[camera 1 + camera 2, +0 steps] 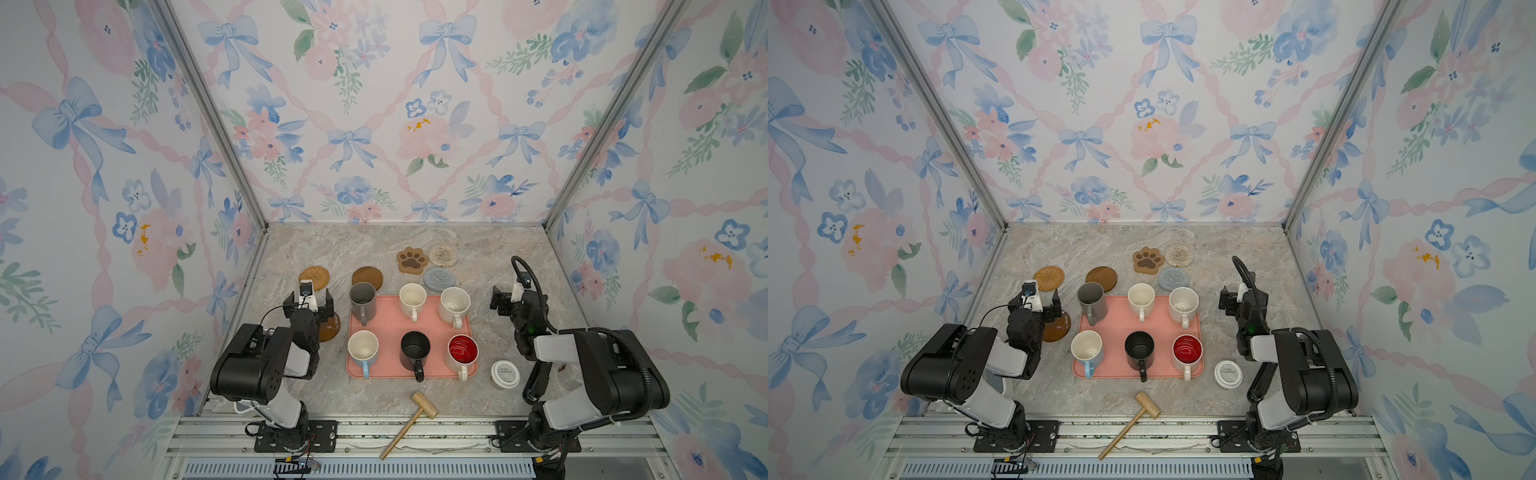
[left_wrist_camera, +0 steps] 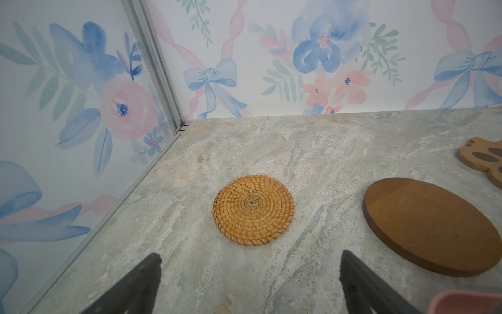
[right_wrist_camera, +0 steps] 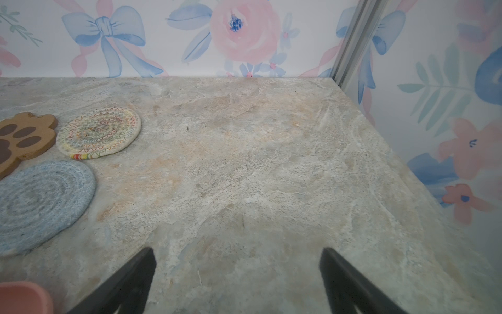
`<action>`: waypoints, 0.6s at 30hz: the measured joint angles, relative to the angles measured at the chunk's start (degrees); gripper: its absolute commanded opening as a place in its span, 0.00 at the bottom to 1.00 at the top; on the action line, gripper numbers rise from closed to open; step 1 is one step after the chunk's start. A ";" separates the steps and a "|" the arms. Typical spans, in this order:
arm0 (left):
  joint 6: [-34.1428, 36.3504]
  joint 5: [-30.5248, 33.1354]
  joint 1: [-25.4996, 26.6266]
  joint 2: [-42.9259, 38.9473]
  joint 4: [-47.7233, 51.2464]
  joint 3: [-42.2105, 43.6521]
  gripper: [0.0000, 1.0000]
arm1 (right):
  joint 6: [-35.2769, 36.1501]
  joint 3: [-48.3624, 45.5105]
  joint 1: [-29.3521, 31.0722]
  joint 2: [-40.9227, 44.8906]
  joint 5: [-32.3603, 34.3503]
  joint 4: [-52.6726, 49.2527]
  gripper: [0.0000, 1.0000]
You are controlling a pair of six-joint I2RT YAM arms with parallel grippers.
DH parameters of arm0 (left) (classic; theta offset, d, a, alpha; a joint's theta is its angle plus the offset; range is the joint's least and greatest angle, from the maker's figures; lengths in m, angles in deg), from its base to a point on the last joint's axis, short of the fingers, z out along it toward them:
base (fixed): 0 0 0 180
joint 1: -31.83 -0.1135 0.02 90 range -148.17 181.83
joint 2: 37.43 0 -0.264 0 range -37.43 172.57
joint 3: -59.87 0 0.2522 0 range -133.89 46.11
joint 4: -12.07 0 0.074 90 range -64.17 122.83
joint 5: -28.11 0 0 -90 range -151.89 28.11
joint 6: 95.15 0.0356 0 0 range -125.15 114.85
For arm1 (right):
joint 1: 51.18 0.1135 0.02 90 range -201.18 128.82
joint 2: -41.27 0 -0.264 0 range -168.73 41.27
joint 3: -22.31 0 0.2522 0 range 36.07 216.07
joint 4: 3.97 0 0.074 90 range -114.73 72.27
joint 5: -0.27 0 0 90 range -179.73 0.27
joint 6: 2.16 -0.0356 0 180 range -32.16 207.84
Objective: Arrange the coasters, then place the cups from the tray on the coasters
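mallet (image 1: 424,405): front edge, off-task
jaws: both spread wide, empty; left aimed at rattan coaster (image 2: 253,210), likely first pick
mugs (image 1: 363,299): on tray (image 1: 390,324), awaiting coasters

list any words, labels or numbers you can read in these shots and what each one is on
No text here can be read for certain.
Lid of the small paper cup: two short lines of dark print, too small and blurred to read in both top views.
White mug with red inside: white scrawled marks on the red, not legible as words.
No lettering shows on anything else.
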 measured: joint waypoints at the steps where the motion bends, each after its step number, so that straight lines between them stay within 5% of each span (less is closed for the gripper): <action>1: -0.02 0.00 0.00 0.00 0.00 0.00 0.98 | 0.00 0.00 0.00 0.00 0.00 0.00 0.97; 18: -0.09 -0.02 -0.17 0.00 0.22 0.00 0.94 | 0.00 0.22 0.00 0.02 0.02 -0.44 0.96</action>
